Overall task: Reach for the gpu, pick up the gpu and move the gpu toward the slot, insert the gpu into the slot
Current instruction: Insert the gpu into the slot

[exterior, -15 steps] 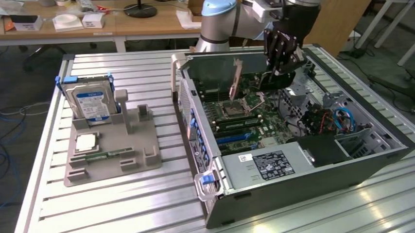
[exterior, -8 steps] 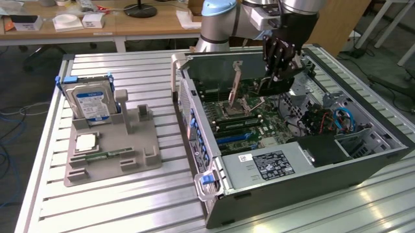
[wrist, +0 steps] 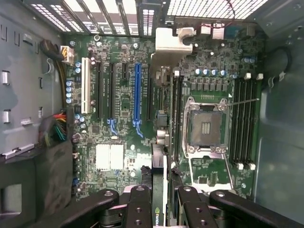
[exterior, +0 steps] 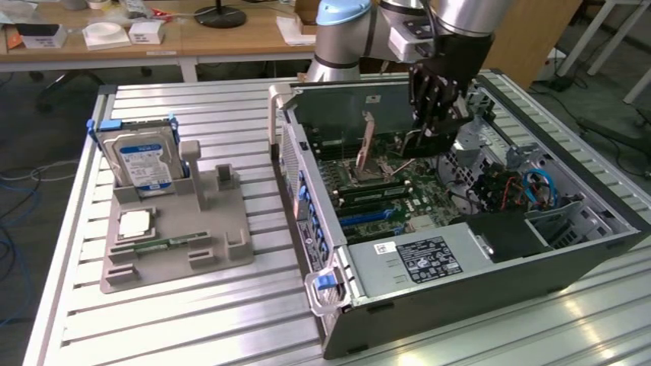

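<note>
The gripper (wrist: pixel 162 204), seen in the upper middle of the exterior frame inside the open computer case (exterior: pixel 569 259), was clamped on the gpu (wrist: pixel 160 159), its fingers (wrist: pixel 137 209) pressing the card's two faces. The card stood on edge over the green motherboard (wrist: pixel 118 142), just beside the blue expansion connector (wrist: pixel 137 95). Its silver bracket (wrist: pixel 173 40) lay toward the case's rear grille, and the slot was hidden under its own edge, so seating could not be judged. The gpu was judged light, stiff and fragile, best gripped across its flat faces near the upper edge, clear of the contacts.
</note>
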Motion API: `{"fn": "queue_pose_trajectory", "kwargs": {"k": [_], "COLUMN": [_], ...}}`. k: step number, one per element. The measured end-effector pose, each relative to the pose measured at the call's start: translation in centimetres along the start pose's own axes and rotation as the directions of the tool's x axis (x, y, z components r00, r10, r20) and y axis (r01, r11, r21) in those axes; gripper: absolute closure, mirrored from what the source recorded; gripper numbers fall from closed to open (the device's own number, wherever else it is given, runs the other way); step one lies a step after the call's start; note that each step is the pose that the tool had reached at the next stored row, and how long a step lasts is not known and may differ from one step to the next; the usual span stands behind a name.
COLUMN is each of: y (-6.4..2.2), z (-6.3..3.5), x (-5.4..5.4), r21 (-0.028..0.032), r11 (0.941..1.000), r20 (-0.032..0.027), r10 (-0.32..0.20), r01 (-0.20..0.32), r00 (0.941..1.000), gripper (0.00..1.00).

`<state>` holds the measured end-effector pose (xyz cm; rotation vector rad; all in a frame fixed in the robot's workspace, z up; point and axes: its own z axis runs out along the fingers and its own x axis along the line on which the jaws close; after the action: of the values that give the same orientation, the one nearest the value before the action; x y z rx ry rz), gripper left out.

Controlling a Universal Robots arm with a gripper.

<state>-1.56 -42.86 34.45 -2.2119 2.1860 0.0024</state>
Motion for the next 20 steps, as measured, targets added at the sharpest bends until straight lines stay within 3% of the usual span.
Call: {"fn": "queue_pose_trajectory", "kwargs": {"k": [13,20], "y": [0.09,0.45], "z": [1.67,2.1], "x": [0.4,0.8], "r21": [-0.0053,-0.0057], "r11": [1.0,1.0], "r20": [-0.004,-0.0142], "r10": [0.003,0.002], "r01": [-0.003,-0.003], "r00": [1.0,0.9999], "gripper": [0.74,0.74]}}
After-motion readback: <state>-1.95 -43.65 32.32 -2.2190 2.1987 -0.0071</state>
